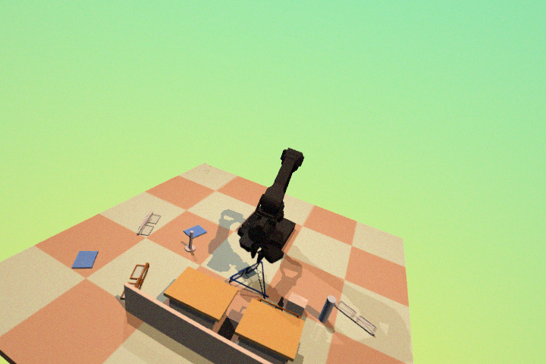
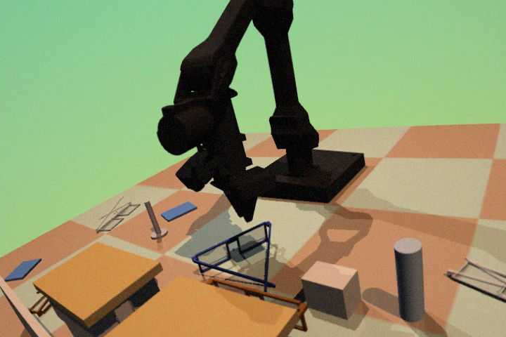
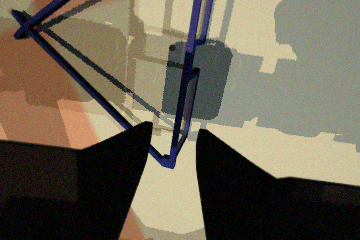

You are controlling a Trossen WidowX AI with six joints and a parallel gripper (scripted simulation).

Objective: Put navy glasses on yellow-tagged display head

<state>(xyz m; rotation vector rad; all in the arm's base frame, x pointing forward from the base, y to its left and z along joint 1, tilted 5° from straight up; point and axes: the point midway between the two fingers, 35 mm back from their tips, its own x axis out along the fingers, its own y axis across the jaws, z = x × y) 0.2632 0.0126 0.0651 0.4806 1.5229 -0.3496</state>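
The navy glasses (image 1: pixel 230 280) (image 2: pixel 268 225) (image 3: pixel 169 164) stand on the checkered floor with their temples spread, in front of the arm's base. My gripper (image 1: pixel 258 258) (image 2: pixel 249 218) (image 3: pixel 175 133) points down just above the lens-frame side of the glasses. It is partly open and holds nothing. In the wrist view one corner of the navy frame shows in the gap between the fingertips, with the lens front running away from it. In the exterior view the fingertips overlap each other. I cannot make out either display head or a yellow tag in any view.
Two orange boards (image 1: pixel 200 291) (image 2: pixel 98 281) on dark supports stand near a long wall (image 1: pixel 187 324). A pale box (image 1: pixel 296 303) (image 2: pixel 329 274) and a grey cylinder (image 1: pixel 327 309) (image 2: pixel 410 281) stand right of the navy glasses. A thin post (image 1: pixel 191 240) (image 2: pixel 152 218) stands left. Brown glasses lie by the boards.
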